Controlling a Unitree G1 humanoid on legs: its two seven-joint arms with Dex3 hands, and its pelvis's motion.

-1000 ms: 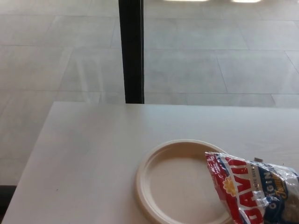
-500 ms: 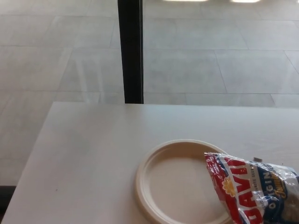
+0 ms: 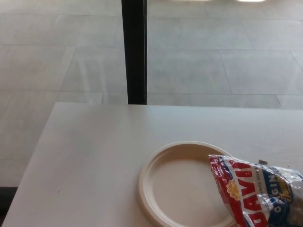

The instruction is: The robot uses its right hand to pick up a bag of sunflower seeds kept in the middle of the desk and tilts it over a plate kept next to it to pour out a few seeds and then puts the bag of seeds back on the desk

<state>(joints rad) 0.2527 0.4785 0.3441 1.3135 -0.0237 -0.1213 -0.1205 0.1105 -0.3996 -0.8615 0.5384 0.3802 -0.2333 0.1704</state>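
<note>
One seed bag [image 3: 258,194] lying over the plate [image 3: 163,177] rim, desk [image 3: 90,156], neither hand visible

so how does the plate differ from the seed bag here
The plate is plain cream, while the seed bag is red, white and blue with printed lettering. The plate is round with a smooth raised rim; the seed bag is crinkled and irregular. The plate shows almost whole and looks empty; the seed bag overlaps its right side and runs off the frame. Both are at the desk, near its front right.
</note>
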